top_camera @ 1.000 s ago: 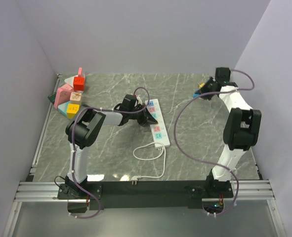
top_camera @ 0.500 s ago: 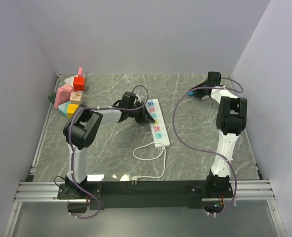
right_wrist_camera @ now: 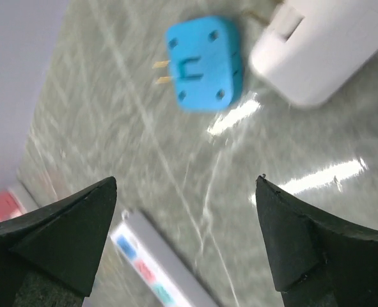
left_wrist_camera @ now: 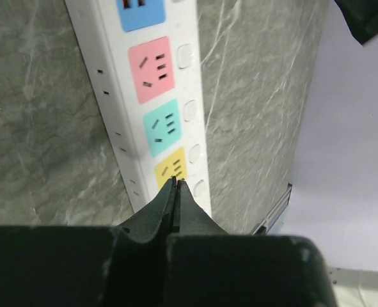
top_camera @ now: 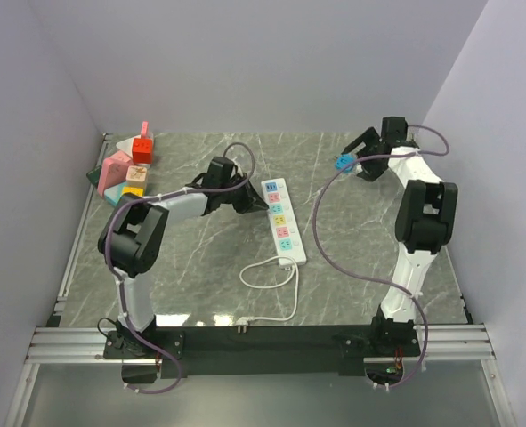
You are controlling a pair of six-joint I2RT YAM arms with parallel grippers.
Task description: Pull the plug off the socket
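The white power strip with coloured sockets (top_camera: 283,221) lies on the grey marble surface (top_camera: 352,258). The left tool (left_wrist_camera: 174,187), closed (gripping nothing), points at its left side. Far right, the blue two-pin plug (right_wrist_camera: 204,62) lies loose beside a white adapter block (right_wrist_camera: 323,48), under the wide-open right tool (right_wrist_camera: 185,181).

The blue plug (right_wrist_camera: 204,62), prongs bare, is well apart from the white power strip (top_camera: 282,218), which lies flat with coloured sockets.

the white power strip (left_wrist_camera: 115,89) has blue, pink, teal, yellow sockets (left_wrist_camera: 155,68); blue plug (right_wrist_camera: 204,62), grey-veined marble table (top_camera: 200,258).
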